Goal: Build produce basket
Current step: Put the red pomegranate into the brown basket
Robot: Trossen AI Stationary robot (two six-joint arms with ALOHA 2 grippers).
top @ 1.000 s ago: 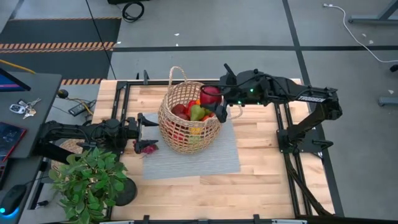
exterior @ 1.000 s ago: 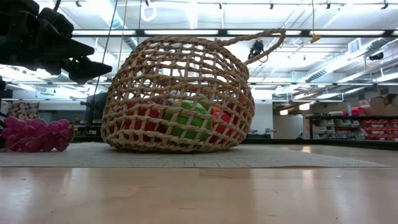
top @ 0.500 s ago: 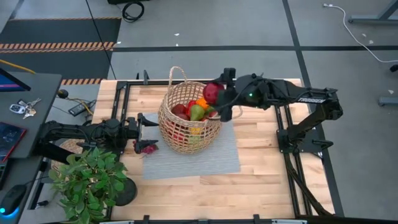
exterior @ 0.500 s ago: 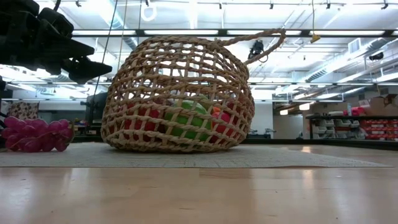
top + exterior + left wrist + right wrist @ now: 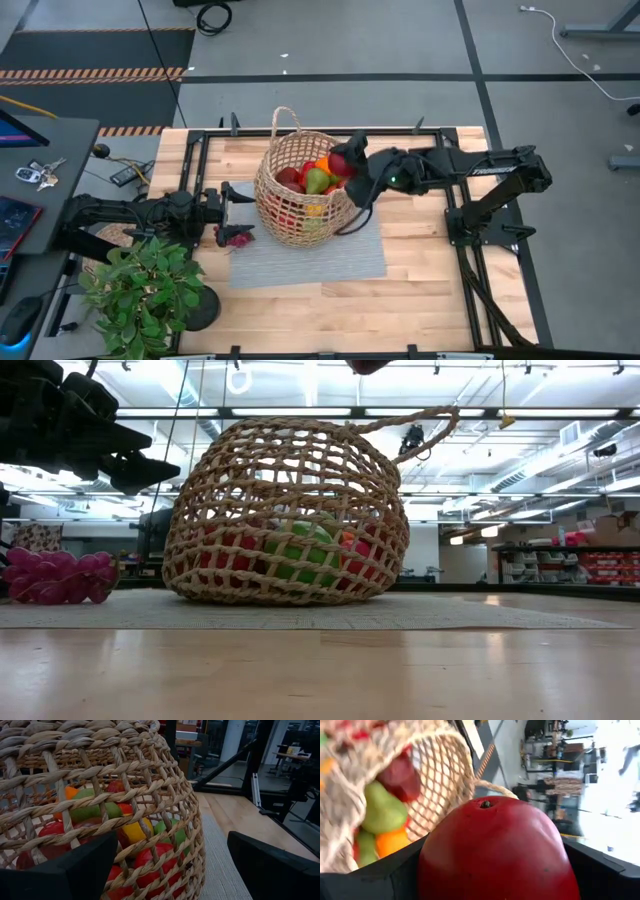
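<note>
Clamped wide around a big dark-red toy fruit (image 5: 497, 852), the jaws of my right gripper (image 5: 352, 172) hang over the near-right rim of the round tan woven wicker basket (image 5: 300, 195), with the fruit well above the pile inside. My left gripper (image 5: 232, 194) waits with its jaws spread and holding nothing, low by the basket's left wall, and its wrist view looks straight into the weave. I judge the job mostly done: the basket sits upright on the grey woven mat (image 5: 330, 255) in the middle of the wooden table (image 5: 420, 290) and already carries most of the produce. Through the open weave I can make out red apples (image 5: 150, 865), a yellow pepper (image 5: 136, 827), a green pear (image 5: 317, 181), an orange piece (image 5: 322, 165) and more green low down (image 5: 300, 555); they fill the bowl to somewhere past half, well short of the two thin loop handles (image 5: 287, 118). What looks left is to release this red fruit onto the heap, and then to fetch the bunch of dark purple-red grapes (image 5: 236, 237), which lies on the mat's edge just beside the basket on my left arm's side. I see no other loose produce on the table. A green leafy potted plant (image 5: 140, 290) stands at the near left corner, apart from all this.
</note>
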